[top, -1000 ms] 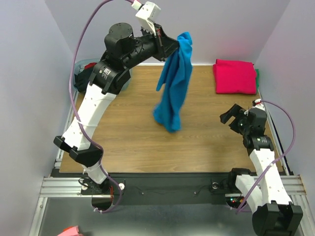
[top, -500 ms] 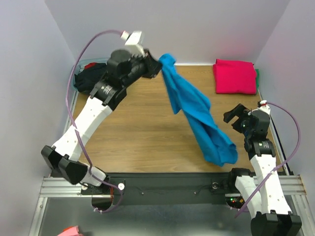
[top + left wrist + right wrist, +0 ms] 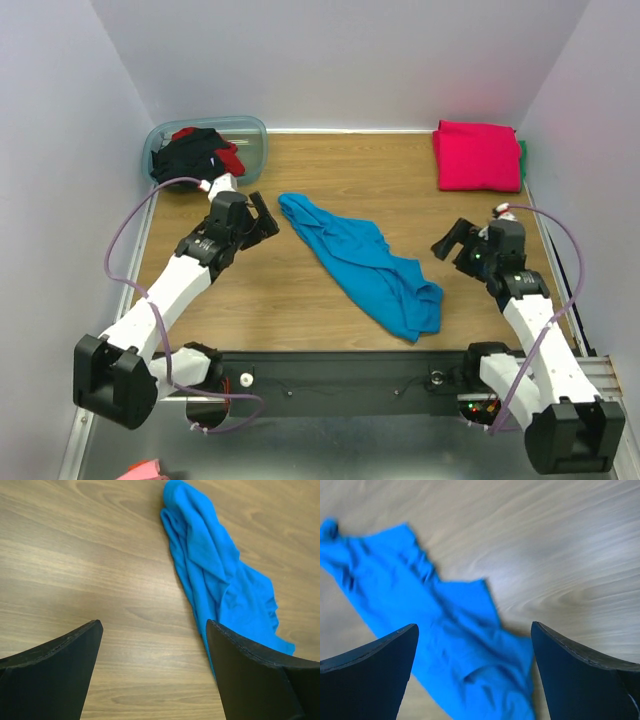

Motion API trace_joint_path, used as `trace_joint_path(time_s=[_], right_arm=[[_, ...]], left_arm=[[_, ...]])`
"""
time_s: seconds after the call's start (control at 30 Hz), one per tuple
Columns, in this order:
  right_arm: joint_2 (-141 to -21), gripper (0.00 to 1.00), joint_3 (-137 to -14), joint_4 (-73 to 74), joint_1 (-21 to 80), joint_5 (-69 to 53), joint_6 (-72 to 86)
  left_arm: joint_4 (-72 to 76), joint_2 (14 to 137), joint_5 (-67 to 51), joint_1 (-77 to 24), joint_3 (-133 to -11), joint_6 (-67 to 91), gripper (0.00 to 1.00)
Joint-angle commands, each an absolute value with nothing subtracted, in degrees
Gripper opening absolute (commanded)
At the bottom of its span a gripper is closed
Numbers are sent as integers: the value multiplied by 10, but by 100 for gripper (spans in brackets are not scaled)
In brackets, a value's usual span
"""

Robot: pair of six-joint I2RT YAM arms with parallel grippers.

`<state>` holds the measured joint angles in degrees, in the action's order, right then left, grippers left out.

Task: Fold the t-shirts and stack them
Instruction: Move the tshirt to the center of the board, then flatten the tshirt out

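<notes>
You see the turquoise-blue t-shirt (image 3: 360, 268) lying crumpled on the wooden surface (image 3: 300, 300). It stretches diagonally from the middle toward the near right side. Your left fingers (image 3: 55, 672) are spread wide apart and hold nothing; they are just beside the far end of this shirt and do not touch it. Your right fingers (image 3: 370, 665) are also apart and empty, near the other end of the cloth. The magenta-pink t-shirt (image 3: 477, 155) lies folded at the far right corner. The black t-shirt (image 3: 185, 158) and the red t-shirt (image 3: 230, 160) are bunched together inside the plastic tub (image 3: 255, 135) at the far left corner
</notes>
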<state>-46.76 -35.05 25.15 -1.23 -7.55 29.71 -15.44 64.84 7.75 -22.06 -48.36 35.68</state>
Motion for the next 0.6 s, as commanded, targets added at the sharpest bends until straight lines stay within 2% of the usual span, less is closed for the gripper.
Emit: trace_joint_path(time_s=[0.0, 0.23, 0.33, 0.57], right_arm=[[-465, 100, -351, 280, 83, -79, 326], [-502, 100, -336, 288, 231, -35, 398], [-526, 100, -347, 289, 249, -13, 420], [-549, 100, -349, 291, 252, 15, 458]], left_arm=[[-143, 649, 125, -219, -471, 381, 97], [-95, 738, 62, -218, -515, 373, 97], [-81, 787, 33, -218, -540, 372, 97], [-42, 912, -41, -218, -607, 367, 84]])
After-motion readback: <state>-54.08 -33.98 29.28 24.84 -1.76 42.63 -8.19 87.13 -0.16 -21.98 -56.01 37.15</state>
